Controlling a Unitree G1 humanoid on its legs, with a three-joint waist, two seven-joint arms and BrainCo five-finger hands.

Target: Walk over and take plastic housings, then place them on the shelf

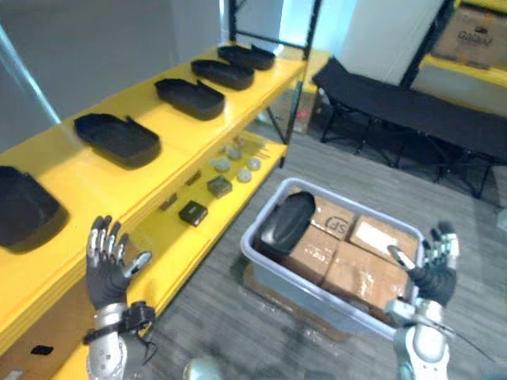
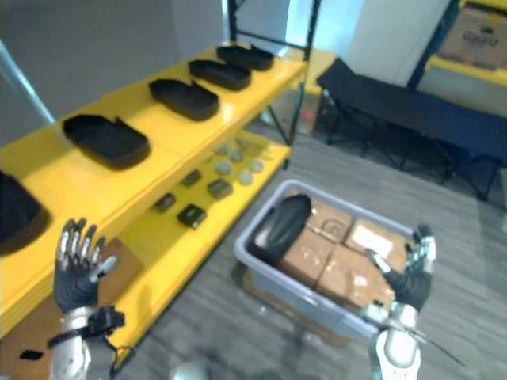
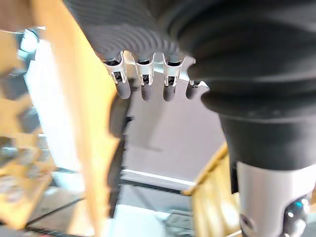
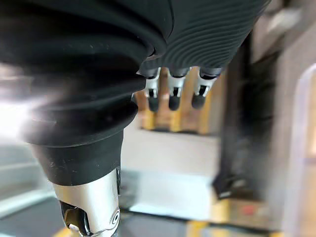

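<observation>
Left hand (image 1: 107,265) and right hand (image 1: 432,265) are hovering spread, empty, either side of the grey bin (image 1: 310,294) | black plastic housing (image 1: 287,222) is leaning inside the bin | approaching stage, I'm judging; next I'm needing a reach-in grasp.

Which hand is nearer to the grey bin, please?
Right. The right hand hovers open at a corner of the grey bin; the left hand is raised by the yellow shelf, farther off.

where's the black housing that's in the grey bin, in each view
left eye view: plastic housing at centre, leaning in the grey bin's left end.
right eye view: same place, slightly right of centre.
wrist views: too blurred to tell.
shared landmark: the cardboard boxes beside it.
</observation>
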